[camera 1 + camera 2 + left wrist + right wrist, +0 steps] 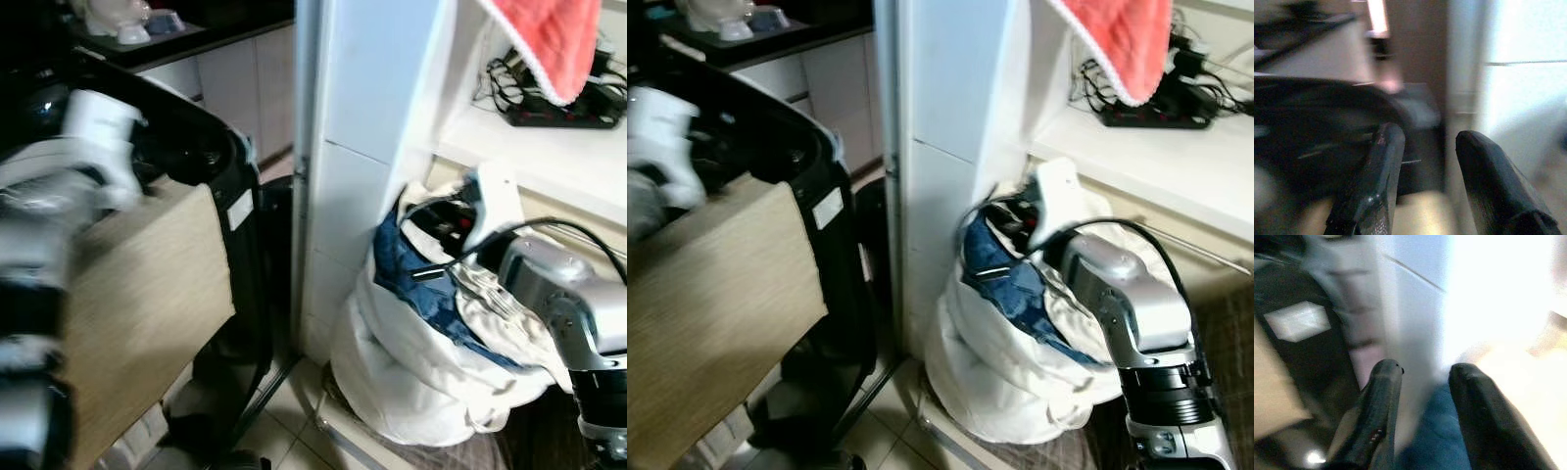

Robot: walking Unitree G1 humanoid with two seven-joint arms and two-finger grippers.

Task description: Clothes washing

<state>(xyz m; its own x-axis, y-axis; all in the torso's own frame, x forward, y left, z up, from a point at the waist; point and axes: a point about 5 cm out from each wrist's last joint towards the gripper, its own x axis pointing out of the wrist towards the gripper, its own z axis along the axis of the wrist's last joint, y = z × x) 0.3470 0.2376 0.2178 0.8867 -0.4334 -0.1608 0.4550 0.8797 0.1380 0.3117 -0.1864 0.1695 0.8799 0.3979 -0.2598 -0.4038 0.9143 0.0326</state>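
Gaping right fingers (1422, 418) above jeans (1437, 440)

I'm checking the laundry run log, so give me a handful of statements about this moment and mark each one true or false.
1. The white laundry bag stands on the floor beside the white pillar. True.
2. A blue denim garment shows at the bag's mouth. True.
3. The pink towel lies on the floor next to the bag. False: it hangs from above, over the shelf with the black power strip.
4. The right gripper is clamped on the denim. False: its fingers stand apart with nothing between them, above the blue cloth.
5. The left gripper is open. True.
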